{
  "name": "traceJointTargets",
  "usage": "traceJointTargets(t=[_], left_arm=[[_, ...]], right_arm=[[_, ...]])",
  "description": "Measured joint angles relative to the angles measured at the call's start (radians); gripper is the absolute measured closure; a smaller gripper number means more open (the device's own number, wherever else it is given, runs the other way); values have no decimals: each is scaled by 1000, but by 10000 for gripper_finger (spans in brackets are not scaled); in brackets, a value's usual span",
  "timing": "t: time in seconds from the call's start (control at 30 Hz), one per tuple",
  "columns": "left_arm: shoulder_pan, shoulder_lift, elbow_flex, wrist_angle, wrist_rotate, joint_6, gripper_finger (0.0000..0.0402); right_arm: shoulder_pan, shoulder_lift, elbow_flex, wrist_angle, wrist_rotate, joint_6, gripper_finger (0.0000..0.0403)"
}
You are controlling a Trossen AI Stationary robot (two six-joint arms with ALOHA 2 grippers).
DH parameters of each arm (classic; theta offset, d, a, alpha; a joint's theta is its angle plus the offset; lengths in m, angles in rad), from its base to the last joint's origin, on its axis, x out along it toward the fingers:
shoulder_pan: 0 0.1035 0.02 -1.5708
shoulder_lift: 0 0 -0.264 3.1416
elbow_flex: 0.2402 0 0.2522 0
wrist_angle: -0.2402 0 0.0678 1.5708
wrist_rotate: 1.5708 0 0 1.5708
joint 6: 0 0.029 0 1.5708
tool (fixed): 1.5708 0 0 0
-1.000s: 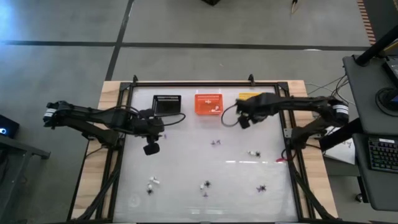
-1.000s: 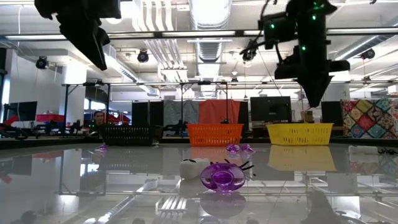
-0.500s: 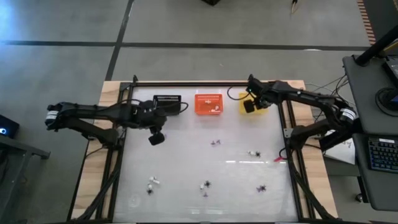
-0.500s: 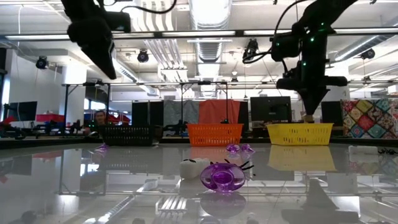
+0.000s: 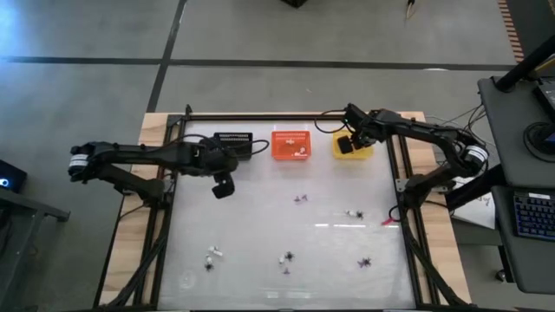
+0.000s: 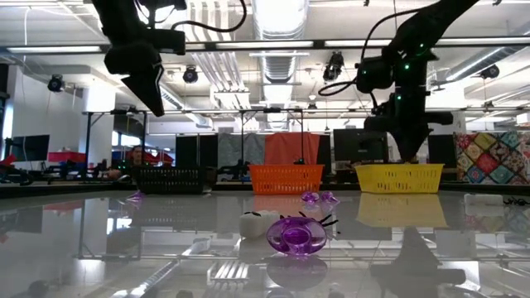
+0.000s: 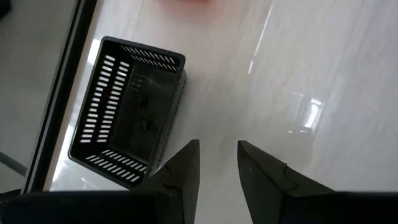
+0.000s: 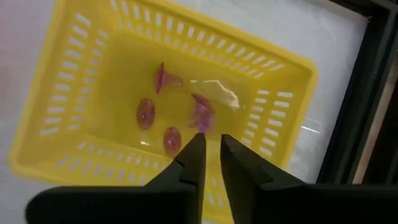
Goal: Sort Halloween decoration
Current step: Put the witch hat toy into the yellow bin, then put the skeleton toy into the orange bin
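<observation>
A white table seen from above, with two dark robot arms reaching in from either side. Along the far edge stand three small baskets in a row: black on the left, orange in the middle, yellow on the right.

The right gripper hangs directly over the yellow basket. Its fingers are slightly parted, a narrow gap between them, and nothing is held. Just past the tips, a purple piece sits over the basket floor; whether it lies there or is in the air cannot be told. Three more purple pieces lie in the basket.

The left gripper hovers above the table just near of the black basket, fingers apart with a moderate gap and empty.

The remaining decorations are scattered over the near half of the table: small black spidery shapes, white bits and purple pieces, well apart from the baskets.
</observation>
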State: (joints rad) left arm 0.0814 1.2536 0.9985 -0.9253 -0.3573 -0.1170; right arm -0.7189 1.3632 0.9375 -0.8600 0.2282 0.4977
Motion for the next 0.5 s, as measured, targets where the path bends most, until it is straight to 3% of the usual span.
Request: traceJointTargets(t=[0.37, 0.5], left_arm=[[2, 55, 0, 3, 2, 12, 311], [2, 92, 0, 17, 47, 8, 311]], right_arm=[[-2, -12, 6, 2, 4, 1, 301], [-2, -40, 34, -14, 4, 16, 293]])
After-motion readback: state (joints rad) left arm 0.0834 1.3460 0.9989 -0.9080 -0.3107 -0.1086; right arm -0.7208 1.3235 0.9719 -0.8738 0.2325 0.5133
